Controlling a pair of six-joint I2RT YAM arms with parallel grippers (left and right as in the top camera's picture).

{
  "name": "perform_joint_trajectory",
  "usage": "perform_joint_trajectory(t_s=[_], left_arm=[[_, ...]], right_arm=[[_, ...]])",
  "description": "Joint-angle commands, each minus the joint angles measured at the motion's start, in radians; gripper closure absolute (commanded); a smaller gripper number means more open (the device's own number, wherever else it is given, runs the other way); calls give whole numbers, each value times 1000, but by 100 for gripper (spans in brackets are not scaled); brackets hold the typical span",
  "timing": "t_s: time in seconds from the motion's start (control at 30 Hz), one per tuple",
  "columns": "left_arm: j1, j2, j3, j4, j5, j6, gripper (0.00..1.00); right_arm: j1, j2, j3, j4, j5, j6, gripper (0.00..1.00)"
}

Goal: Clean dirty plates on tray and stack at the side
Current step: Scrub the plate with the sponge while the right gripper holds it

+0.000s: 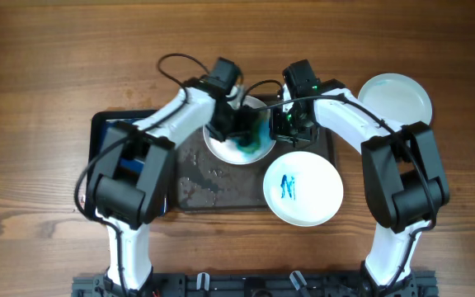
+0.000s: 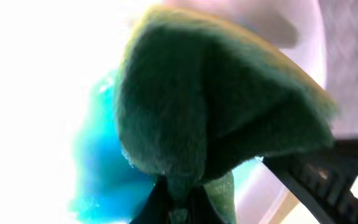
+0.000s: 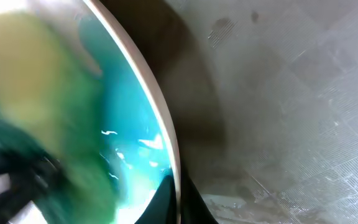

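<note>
Arms bent inward over grey tray.
Left tool clenches a fuzzy green sponge on a teal-smeared white plate; right tool pinches its rim.

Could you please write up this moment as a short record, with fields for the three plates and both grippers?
left gripper: shut on green sponge, pressed on smeared plate
right gripper: shut on smeared plate's rim
smeared plate: on tray, wet teal smear
scribbled plate: blue marks, overhanging tray's right edge
clean plate: on table, right of tray
</note>
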Motion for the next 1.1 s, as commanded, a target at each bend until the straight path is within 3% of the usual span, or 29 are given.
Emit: perform_joint_trajectory(t_s=[0.0,0.23,0.5,0.67,0.87,1.07], left_arm=[[116,33,-15,3,-321,-15,96],[145,33,-15,-34,-468,-16,96],[144,33,-15,-285,-464,-13,96],[112,32,-15,-321,-268,201,96],[64,-13,-14,-305,-212,168,96],[77,-180,-13,-302,-212,138,96]], right_arm=[[2,17,-6,-29,19,-8,95],[2,17,-6,-32,19,-7,95],[2,17,-6,-33,19,-8,95],[2,17,-6,-33,19,-8,95],[2,17,-6,-33,19,-12,95],[2,17,-6,-29,18,-23,95]])
